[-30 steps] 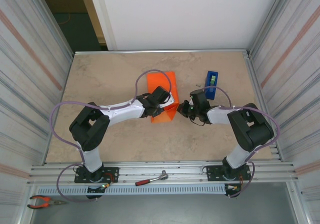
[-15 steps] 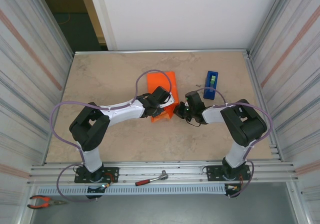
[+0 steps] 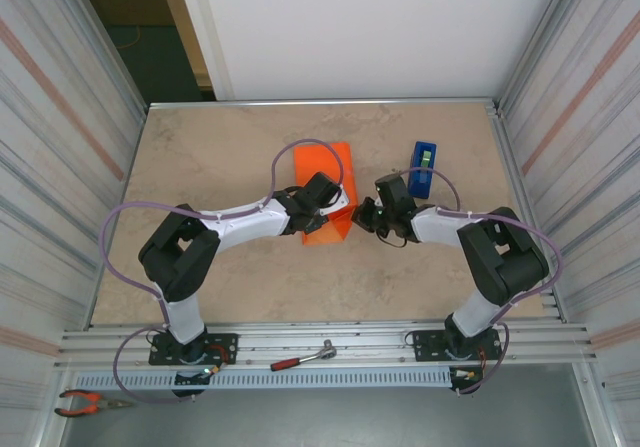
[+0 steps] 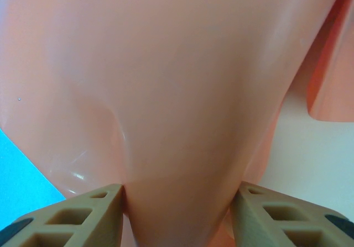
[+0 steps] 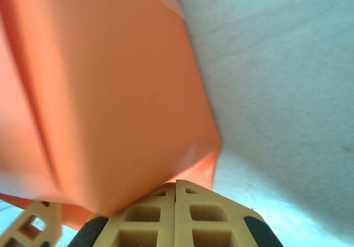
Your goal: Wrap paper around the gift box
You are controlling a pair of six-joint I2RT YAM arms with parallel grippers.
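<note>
The orange paper (image 3: pixel 318 167), folded up near the tabletop (image 3: pixel 220 157) centre with its long axis far-to-near, is clamped between the left fingers (image 4: pixel 72 219). The right fingers (image 5: pixel 144 216) are pressed closed just beside its right edge.

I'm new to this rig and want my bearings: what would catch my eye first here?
The bright orange paper in the middle of the table grabs the eye, bunched up with the left pincer clamped on a fold of it. The right pincer sits shut beside its right edge, and a blue tape dispenser stands farther right.
</note>
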